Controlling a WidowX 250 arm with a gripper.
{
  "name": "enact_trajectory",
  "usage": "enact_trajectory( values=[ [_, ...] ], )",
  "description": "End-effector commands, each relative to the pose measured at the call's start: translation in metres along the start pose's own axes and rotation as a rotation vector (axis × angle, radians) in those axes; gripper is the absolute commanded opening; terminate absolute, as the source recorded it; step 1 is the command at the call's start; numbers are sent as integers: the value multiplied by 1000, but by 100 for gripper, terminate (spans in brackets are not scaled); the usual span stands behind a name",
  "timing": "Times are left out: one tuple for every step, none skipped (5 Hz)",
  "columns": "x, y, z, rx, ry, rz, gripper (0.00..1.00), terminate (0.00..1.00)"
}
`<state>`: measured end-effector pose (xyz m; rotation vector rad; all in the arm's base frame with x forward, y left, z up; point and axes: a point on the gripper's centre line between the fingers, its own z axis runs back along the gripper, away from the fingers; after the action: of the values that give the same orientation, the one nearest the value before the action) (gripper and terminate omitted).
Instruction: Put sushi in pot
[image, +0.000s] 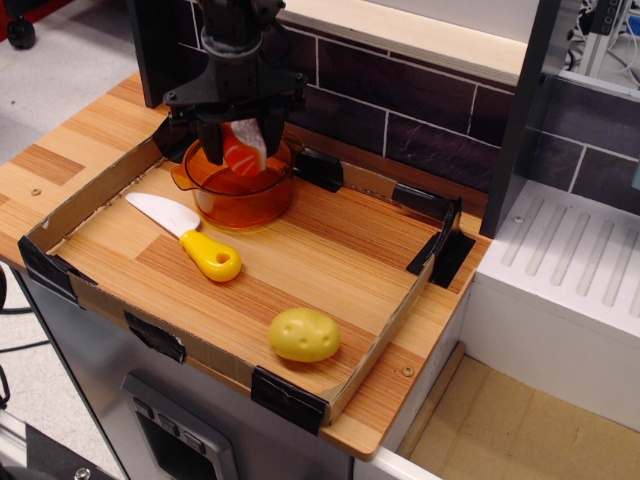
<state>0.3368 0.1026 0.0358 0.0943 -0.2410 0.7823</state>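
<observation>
The sushi (243, 146), a white rice block with an orange striped top, hangs tilted between my black gripper's (240, 140) fingers. The gripper is shut on it and holds it just over the mouth of the pot (240, 190), with the sushi's lower end at about rim level. The pot is a round transparent orange saucepan that stands at the back left of the cardboard tray (385, 345). The gripper hides part of the pot's far rim.
A white knife with a yellow handle (190, 238) lies in front of the pot. A yellow potato (303, 334) sits near the tray's front right corner. A dark brick wall (400, 110) rises behind the tray. A white ribbed surface (580, 260) lies to the right.
</observation>
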Motion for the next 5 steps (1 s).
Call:
enact_trajectory(
  values=[
    [12,4,36,-54,8,28,100,0],
    [15,6,60,-110,24,39,100,0],
    [13,1,87,-142,53,34,100,0],
    [10,-2,104,-146,74,0,100,0],
    [10,-2,104,-146,74,0,100,0]
  ],
)
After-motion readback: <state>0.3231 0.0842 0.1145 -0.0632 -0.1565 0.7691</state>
